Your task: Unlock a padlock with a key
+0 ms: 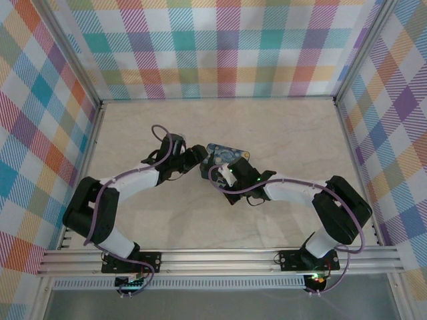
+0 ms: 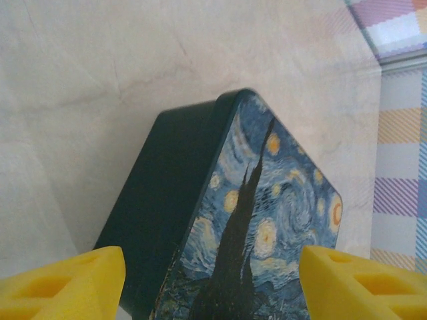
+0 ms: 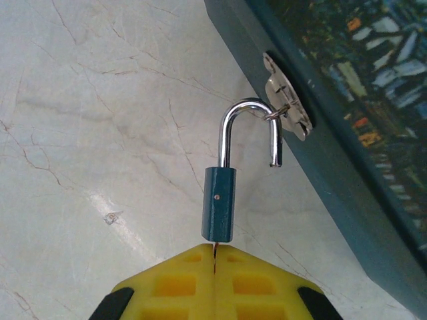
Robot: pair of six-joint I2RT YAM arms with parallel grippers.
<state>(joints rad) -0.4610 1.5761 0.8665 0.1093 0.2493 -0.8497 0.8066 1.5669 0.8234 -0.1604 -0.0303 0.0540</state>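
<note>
A small blue padlock (image 3: 219, 213) hangs by its silver shackle (image 3: 243, 107) from the metal hasp (image 3: 288, 100) on the side of a dark box (image 3: 347, 153). The shackle's free end stands out of the lock body. My right gripper (image 3: 214, 250) is shut on the key (image 3: 214, 247), a thin sliver going into the padlock's underside. My left gripper (image 2: 212, 273) is open, and its yellow fingers (image 2: 73, 283) stand on either side of the box (image 2: 267, 220) with the starry painted lid. From above, both grippers meet at the box (image 1: 227, 156) in mid-table.
The pale marble tabletop (image 1: 280, 127) stretches around the box. Checked cloth walls (image 1: 227, 47) on metal frames close in the back and both sides. Purple cables (image 1: 160, 133) loop along both arms.
</note>
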